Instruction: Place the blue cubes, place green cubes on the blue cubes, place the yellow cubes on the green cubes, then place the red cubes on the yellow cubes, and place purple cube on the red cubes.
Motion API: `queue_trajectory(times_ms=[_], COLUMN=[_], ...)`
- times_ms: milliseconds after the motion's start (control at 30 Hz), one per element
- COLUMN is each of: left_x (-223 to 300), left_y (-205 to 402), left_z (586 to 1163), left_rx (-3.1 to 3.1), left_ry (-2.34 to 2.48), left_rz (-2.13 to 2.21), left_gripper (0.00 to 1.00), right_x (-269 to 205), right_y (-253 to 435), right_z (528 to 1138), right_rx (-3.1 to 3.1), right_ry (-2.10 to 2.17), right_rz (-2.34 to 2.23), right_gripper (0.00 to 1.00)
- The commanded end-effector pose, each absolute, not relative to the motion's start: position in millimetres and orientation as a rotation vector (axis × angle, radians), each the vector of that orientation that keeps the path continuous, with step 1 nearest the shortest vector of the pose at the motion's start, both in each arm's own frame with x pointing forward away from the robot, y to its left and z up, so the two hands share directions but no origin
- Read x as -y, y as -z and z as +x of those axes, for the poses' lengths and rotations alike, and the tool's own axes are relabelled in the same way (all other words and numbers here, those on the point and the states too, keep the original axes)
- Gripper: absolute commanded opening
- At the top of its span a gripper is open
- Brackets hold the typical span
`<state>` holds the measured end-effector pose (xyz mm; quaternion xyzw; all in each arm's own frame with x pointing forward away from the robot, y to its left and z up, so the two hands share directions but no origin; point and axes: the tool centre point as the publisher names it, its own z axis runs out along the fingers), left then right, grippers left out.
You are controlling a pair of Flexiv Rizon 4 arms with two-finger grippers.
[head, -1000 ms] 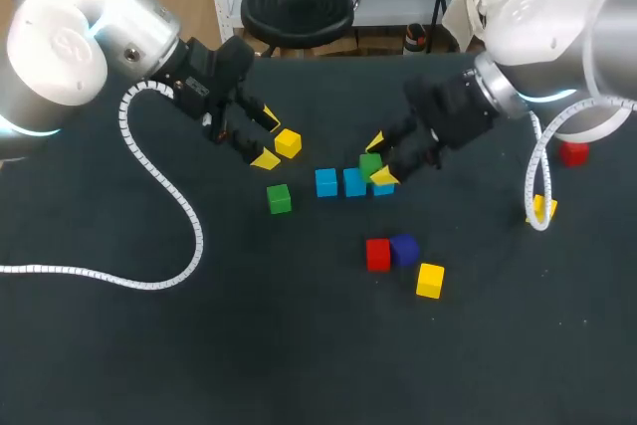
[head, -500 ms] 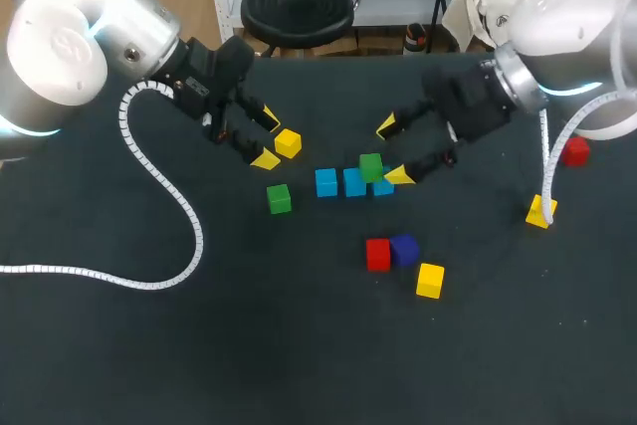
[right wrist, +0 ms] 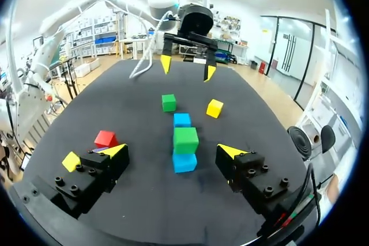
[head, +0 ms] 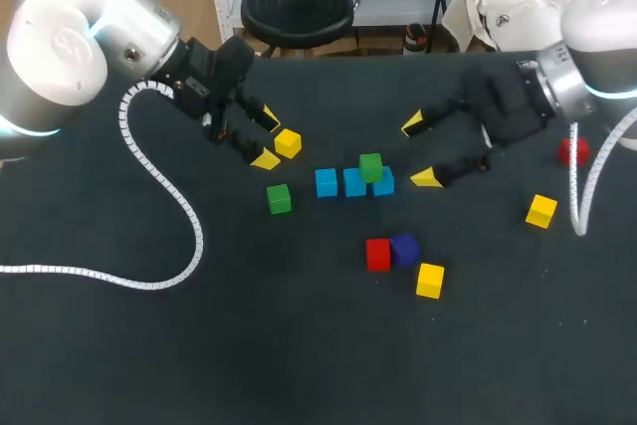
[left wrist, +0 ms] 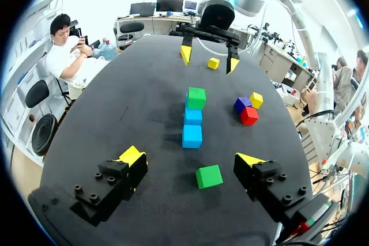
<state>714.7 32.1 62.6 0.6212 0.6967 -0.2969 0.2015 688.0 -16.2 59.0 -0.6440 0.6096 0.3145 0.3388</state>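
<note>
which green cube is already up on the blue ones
The green cube near the right end of the blue row in the head view: it sits on top of the blue cubes. The other green cube lies apart, left of the row, unstacked.

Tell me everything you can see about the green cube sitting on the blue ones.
The green cube is a small, plain, matte block, sitting level on the row of blue cubes, toward the end nearest the right gripper. Only the blue cubes touch it; that gripper is open and clear of it.
</note>
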Motion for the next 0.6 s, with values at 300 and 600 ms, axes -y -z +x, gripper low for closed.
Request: queue_trajectory(times_ms=[300, 600], left_x=[-32, -32], left_y=[-63, -63], left_z=[716, 716], left_rx=[-1.949, -1.949], left_ry=[0.829, 0.829], left_rz=[1.737, 1.737], left_gripper=[1.0, 1.0], right_x=[29, 36], right_y=[-71, -66], right_z=[682, 679], right_rx=[-1.573, -1.569], right_ry=[-0.821, -0.818], right_rz=[-1.749, -1.74], right_gripper=[1.0, 1.0])
